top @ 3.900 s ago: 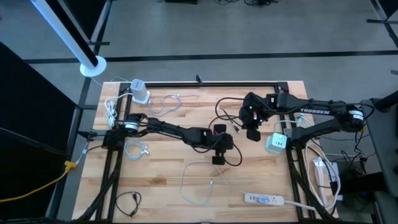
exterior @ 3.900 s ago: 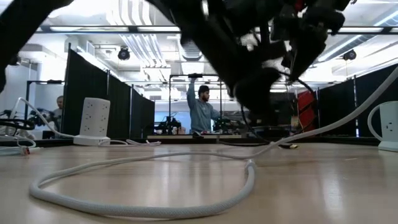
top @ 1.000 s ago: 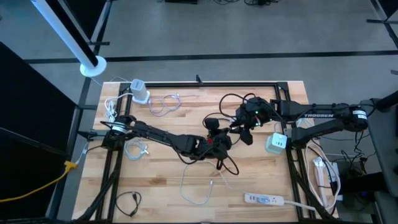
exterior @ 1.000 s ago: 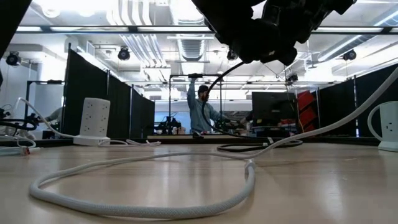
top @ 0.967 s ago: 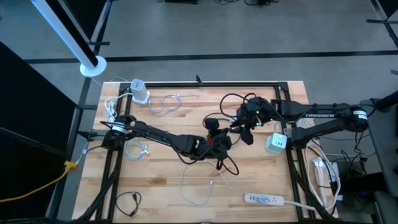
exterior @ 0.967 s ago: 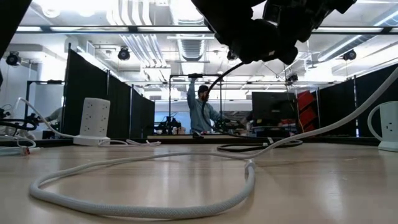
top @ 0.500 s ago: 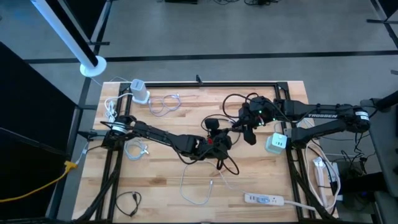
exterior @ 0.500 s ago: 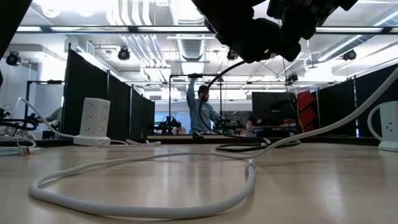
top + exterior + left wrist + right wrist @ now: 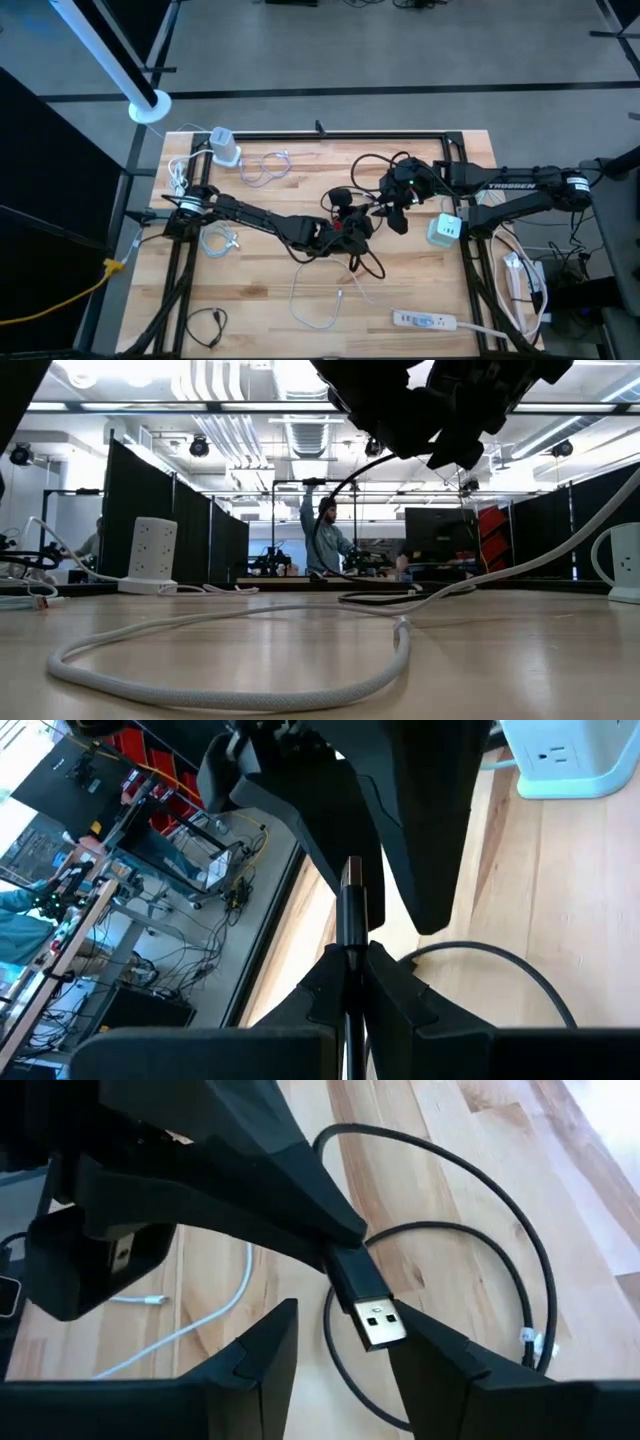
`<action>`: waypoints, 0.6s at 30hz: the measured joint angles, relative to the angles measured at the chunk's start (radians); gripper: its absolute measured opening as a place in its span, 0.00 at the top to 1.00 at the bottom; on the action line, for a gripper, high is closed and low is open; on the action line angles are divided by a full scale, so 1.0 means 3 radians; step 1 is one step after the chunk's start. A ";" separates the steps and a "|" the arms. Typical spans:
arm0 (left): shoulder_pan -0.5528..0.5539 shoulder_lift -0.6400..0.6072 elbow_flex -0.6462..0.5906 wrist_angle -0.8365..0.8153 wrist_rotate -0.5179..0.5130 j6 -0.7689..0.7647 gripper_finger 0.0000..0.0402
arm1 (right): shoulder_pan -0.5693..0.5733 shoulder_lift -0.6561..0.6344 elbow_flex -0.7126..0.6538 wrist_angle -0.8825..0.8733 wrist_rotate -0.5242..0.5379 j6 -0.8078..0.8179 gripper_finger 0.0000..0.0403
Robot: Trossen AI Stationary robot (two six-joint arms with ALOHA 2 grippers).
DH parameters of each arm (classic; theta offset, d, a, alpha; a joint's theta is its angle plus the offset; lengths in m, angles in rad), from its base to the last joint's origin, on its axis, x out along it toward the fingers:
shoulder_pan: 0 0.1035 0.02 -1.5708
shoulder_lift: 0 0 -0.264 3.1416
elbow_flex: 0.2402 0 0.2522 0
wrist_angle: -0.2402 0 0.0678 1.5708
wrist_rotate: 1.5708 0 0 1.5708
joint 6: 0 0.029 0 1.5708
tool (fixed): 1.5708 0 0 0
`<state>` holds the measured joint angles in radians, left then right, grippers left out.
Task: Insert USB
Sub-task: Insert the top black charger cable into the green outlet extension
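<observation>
While the USB plug is pinched in the closed left gripper above the middle of the table, its metal end is presented between the parted, empty fingers of the right gripper. A square regrasp on the plug body is advisable, with the black cable kept slack, before anything is carried toward the white charger block nearby.

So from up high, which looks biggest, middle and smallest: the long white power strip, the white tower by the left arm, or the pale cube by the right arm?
1. Power strip
2. White tower and pale cube: look alike, can't rank.
</observation>
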<state>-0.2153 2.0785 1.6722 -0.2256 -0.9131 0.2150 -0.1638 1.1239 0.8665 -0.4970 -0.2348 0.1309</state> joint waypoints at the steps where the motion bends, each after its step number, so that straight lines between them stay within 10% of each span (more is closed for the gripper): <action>1: 0.0000 0.0000 0.0000 0.0004 0.0000 0.0000 0.97 | 0.0000 0.0000 0.0000 0.0002 0.0001 -0.0020 0.67; 18: -0.0010 0.0000 -0.0011 -0.0090 0.0391 0.0144 0.97 | 0.0081 -0.0139 0.0025 -0.0282 0.0210 -0.0948 0.67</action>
<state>-0.2185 2.0785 1.6688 -0.2527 -0.7958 0.2581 -0.1397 1.0823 0.8740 -0.5815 -0.1717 -0.1535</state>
